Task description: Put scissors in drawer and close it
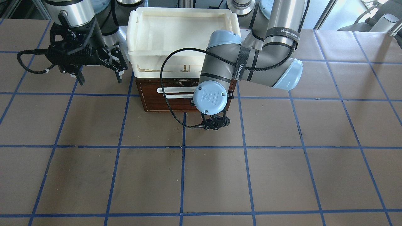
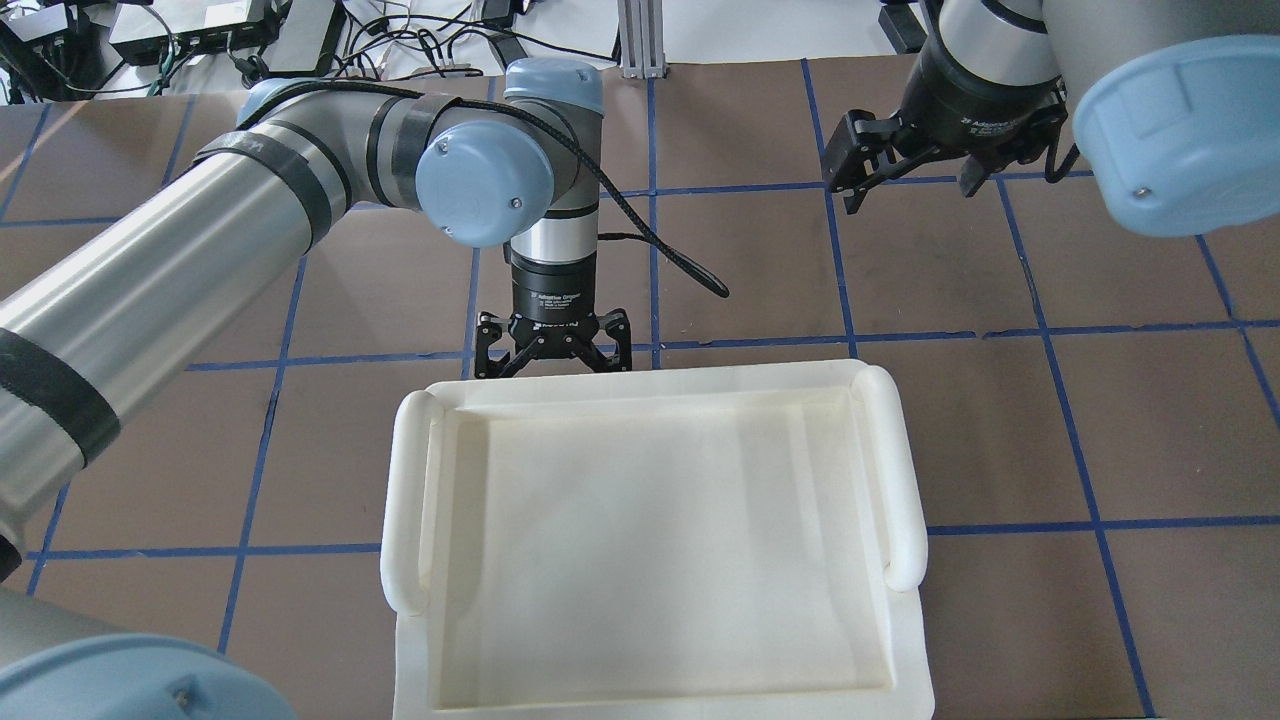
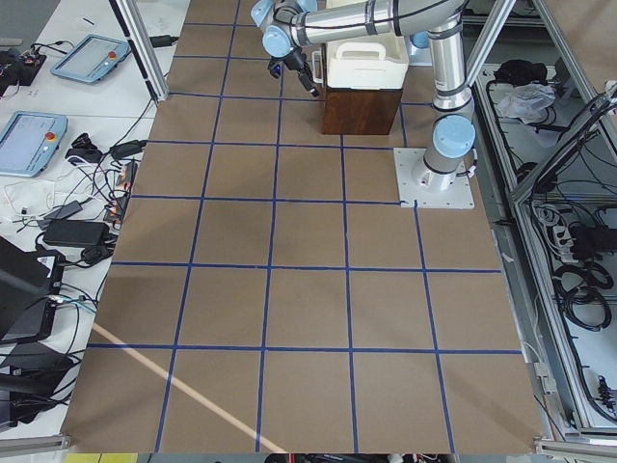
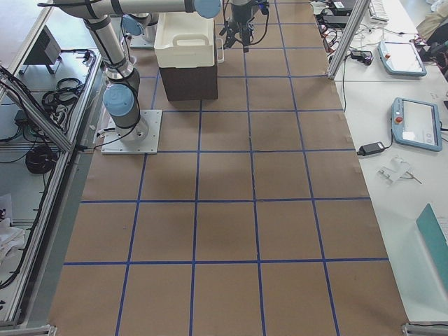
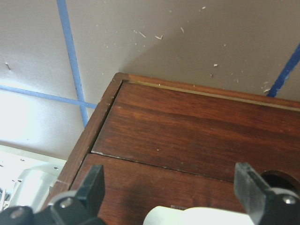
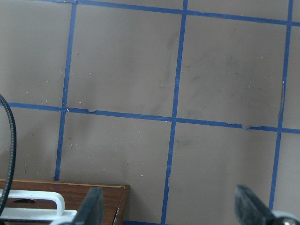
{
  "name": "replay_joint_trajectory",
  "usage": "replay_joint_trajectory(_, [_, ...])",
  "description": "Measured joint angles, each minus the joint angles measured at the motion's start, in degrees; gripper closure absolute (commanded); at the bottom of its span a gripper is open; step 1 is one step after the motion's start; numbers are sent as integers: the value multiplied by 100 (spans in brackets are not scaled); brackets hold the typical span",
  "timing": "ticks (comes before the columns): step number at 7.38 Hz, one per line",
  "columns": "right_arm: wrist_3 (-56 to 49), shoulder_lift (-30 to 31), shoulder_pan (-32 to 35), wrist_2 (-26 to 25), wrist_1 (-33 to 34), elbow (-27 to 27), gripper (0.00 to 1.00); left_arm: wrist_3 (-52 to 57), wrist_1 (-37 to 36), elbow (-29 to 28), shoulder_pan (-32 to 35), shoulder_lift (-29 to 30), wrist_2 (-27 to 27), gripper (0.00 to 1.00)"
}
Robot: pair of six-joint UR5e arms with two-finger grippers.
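- Scissors: not visible in any of the 6 views. They are not on the exposed table [image 1: 282, 157], so I judge they are inside the drawer [image 1: 163, 100], but that cannot be confirmed.
- Drawer: it sits under the cream tray [image 2: 905, 470], with its front facing away from the robot. From the front-facing view and the left wrist view the front looks flush with its surround, so I judge it shut or nearly shut.
- Left gripper [image 2: 553, 362]: it is right at the drawer front and points back toward the robot. The jaws are wide apart and hold nothing.
- Key relation: the white loop handle [image 1: 172, 91] has its long axis running across the drawer's width. The left fingers [image 5: 91, 187] spread along that same axis, with 1 on each side of the handle section seen in the wrist view. That stance suits a push rather than a pinch. Whether anything touches the wood, I cannot tell.
- Right gripper [image 2: 910, 185]: the jaws are wide apart and empty. It hangs over bare table well off to the robot's right of the drawer, so the left arm is clearly the nearer 1.
- Materials: the drawer is dark reddish-brown wood with a smooth, glossy grain and a thin pale seam line.
- The handle is rounded white plastic.
- The tray is matte cream plastic with thick rolled side rims.
- The table is covered in brown paper with a blue tape grid and fine pale debris.
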State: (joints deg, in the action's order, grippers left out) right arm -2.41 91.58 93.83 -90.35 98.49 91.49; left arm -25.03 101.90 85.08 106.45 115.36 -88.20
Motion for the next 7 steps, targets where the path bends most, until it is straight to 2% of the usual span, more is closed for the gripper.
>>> replay_joint_trajectory(3, [-12, 0, 1, 0, 6, 0, 0, 303, -684, -424, -201, -35, 36, 0])
replay_joint_trajectory(7, [-20, -2, 1, 0, 1, 0, 0, 2011, -935, -1135, -1014, -562, 22, 0])
